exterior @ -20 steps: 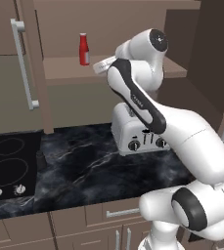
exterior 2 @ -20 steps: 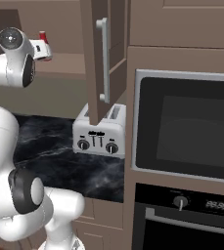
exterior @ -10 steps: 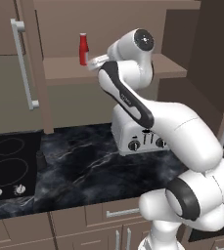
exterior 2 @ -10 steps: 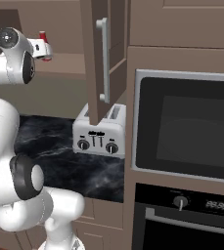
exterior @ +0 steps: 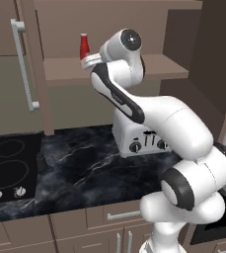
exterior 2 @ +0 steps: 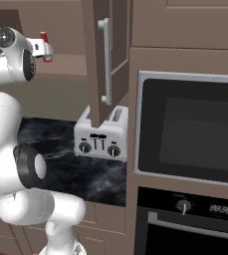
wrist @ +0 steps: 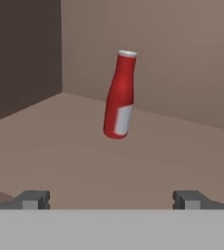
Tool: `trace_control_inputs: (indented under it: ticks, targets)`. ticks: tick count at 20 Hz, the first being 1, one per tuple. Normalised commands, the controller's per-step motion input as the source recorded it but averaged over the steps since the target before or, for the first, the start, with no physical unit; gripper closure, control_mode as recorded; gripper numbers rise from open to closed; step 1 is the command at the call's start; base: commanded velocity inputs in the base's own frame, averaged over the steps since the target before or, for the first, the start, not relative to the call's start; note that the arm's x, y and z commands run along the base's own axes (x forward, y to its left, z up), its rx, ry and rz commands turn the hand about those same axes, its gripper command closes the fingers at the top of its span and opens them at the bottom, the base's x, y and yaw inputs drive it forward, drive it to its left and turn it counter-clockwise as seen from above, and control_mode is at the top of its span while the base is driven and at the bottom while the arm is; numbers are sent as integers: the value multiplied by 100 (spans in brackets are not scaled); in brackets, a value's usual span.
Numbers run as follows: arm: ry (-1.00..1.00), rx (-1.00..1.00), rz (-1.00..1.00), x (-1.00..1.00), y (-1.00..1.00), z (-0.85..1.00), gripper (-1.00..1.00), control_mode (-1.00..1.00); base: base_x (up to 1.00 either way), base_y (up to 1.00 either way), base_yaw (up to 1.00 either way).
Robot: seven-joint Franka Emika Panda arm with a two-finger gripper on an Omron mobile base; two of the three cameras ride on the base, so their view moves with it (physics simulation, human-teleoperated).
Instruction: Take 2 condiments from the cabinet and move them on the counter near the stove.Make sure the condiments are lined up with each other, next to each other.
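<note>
I see the cabinet (exterior: 119,69) open above the work area, its door (exterior 2: 98,60) with the long silver bar handle (exterior 2: 105,62) swung out toward the right base camera. Below it runs the black veined tabletop (exterior: 85,168), with the stove (exterior: 8,168) set into it at the left of the left base view. Beside the cabinet, on the far right, stands a built-in oven (exterior 2: 187,129) with a second oven panel beneath.

The silver toaster (exterior 2: 101,135) sits on the tabletop under the cabinet shelf, directly below the open door's lower edge. In the left base view the arm's elbow crosses in front of the toaster and hides much of it.

The red bottle (wrist: 120,95) stands on the cabinet shelf, clear of the walls, and appears tilted in the hand view, which may be the camera's roll. My end effector (wrist: 111,199) is raised to shelf level, jaws spread wide with nothing between them, short of the bottle and not touching it. A small dark shaker (exterior: 41,161) stands on the tabletop just beside the stove's right edge.
</note>
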Motion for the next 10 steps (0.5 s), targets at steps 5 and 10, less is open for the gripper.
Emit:
trace_control_inputs:
  ticks: [5, 10]
  targets:
    - [0, 0, -4, 30, 7, 0, -100, -100, 0, 0, 0]
    - [0, 0, -3, 33, 6, 0, -100, -100, 0, 0, 0]
